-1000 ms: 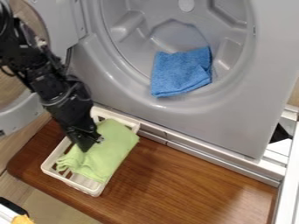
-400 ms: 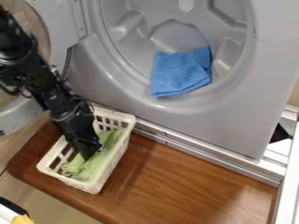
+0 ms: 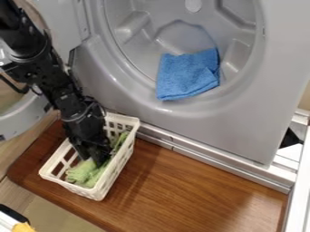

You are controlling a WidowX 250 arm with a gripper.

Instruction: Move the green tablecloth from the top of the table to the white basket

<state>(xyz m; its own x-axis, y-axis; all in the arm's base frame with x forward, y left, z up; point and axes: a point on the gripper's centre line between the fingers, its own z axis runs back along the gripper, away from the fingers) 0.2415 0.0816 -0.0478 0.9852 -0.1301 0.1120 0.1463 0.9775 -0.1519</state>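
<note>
Looking down at a brown wooden tabletop (image 3: 187,190) with rounded corners, set right by a big grey front-loader (image 3: 245,115) (seen tilted in this view, round door (image 3: 21,118) swung open at the left). Got a blue cloth (image 3: 186,74) in there too, folded and lying on the lower lip of the drum opening (image 3: 136,54). Now for the good bit — a white slatted basket (image 3: 118,171) on the left part of the tabletop, with the green tablecloth (image 3: 84,174) inside, bunched up low between the walls and showing on both sides of the gripper (image 3: 94,158). Black arm (image 3: 63,97) in from the upper left, gripper pointing down into the basket, right among the green folds. Wide, narrow or holding some of the cloth? Honestly can't tell from this angle. Also worth a mention — something yellow (image 3: 23,227) at the bottom left corner, beside something black and white.
</note>
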